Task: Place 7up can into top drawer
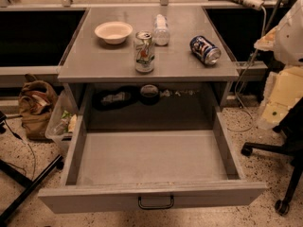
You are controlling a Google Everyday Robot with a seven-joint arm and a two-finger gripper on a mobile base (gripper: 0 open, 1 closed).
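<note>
The 7up can (144, 52) stands upright near the front edge of the grey tabletop (94, 60), about in the middle. It is pale silver with green and red marks. Below it, the top drawer (85, 197) is pulled wide open toward me and a few things lie at the back inside it. The dark loop handle (155, 202) sits on the drawer's front panel. My arm and gripper (272, 109) hang at the right edge of the view, beyond the table's right side. The gripper is far from the can and holds nothing that I can see.
A white bowl (113, 32), a clear plastic bottle (161, 30) and a dark blue can (205, 49) lying on its side share the tabletop. A chair base (279, 174) stands at the right. A brown bag (35, 103) and a plastic bin (64, 122) are at the left.
</note>
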